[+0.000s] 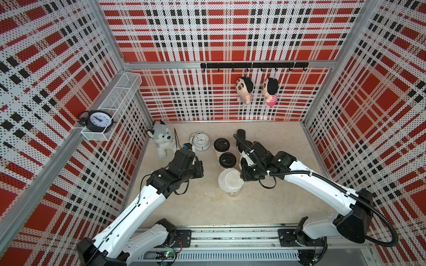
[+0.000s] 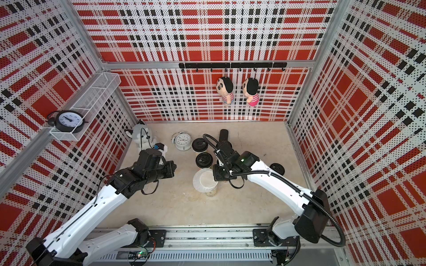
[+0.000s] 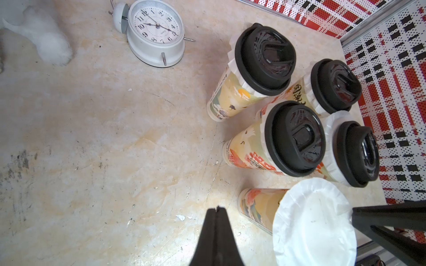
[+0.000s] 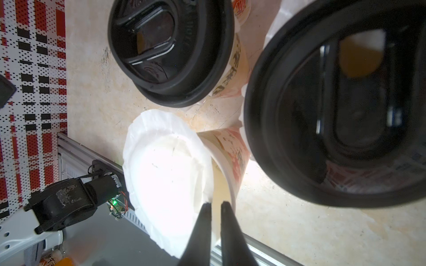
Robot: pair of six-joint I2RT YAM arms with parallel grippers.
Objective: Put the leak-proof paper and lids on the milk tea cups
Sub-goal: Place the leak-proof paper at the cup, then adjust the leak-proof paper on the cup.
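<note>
Leak-proof paper (image 3: 313, 225) tops one milk tea cup (image 3: 259, 207); four wear black lids (image 3: 295, 138); left tool (image 3: 216, 208) closed, right tool (image 4: 215, 205) part open

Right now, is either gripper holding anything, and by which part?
The left gripper holds nothing. The right gripper sits part open at the edge of the leak-proof paper on the unlidded cup; whether it pinches that edge cannot be told.

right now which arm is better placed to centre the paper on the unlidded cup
Probably right: right gripper sits at the paper's edge; left gripper hangs off to the cup's side.
</note>
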